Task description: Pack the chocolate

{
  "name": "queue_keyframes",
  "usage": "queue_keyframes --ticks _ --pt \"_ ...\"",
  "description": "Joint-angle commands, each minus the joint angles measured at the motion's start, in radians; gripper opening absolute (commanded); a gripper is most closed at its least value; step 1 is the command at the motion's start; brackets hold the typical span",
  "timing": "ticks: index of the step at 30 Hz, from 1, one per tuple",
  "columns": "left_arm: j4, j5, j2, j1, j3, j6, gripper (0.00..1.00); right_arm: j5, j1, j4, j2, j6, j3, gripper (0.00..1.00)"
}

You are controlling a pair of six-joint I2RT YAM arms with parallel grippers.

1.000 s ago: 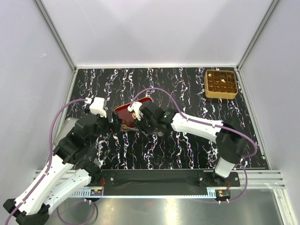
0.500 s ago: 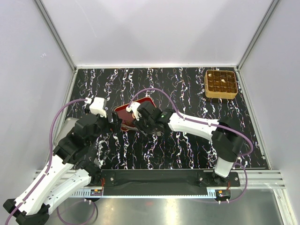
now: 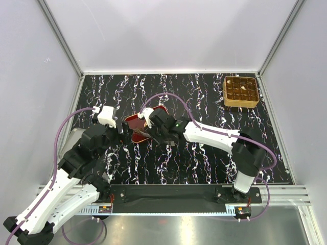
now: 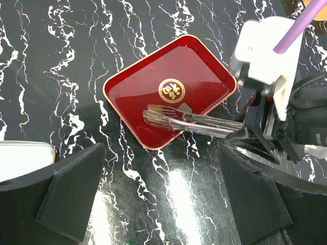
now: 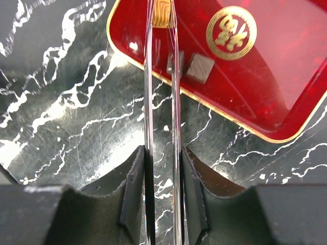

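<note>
A red tray (image 3: 145, 124) with a gold emblem lies on the black marbled table. Two small dark brown chocolate lumps (image 5: 200, 68) sit on it near the emblem; one lump (image 5: 175, 63) shows between the two arms of the tongs. My right gripper (image 5: 162, 168) is shut on metal tongs (image 5: 161, 92), whose golden ribbed tips (image 4: 153, 110) hover over the tray's near part. My left gripper (image 4: 163, 189) is open and empty above the table, at the left edge of the tray. In the top view the left gripper (image 3: 124, 133) and right gripper (image 3: 157, 133) flank the tray.
A square golden box (image 3: 240, 91) with a grid of compartments stands at the far right corner. A pale flat object (image 4: 20, 158) lies left of the left gripper. Grey walls enclose the table on three sides.
My right arm has shifted slightly left and away, carrying the tongs further over the red tray. The left arm has not moved.
</note>
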Motion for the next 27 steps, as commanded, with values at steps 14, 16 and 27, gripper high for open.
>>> queue_keyframes --ticks 14,16,27 --pt "0.036 -0.014 -0.013 0.002 0.004 0.004 0.99 0.121 -0.505 -0.122 -0.129 0.114 0.111 0.35" --pt "0.039 -0.014 -0.009 0.002 0.004 0.004 0.99 0.144 -0.607 -0.135 -0.133 0.123 0.124 0.36" --pt "0.036 -0.014 -0.004 0.002 0.004 0.004 0.99 0.171 -0.901 -0.202 -0.006 0.241 0.292 0.35"
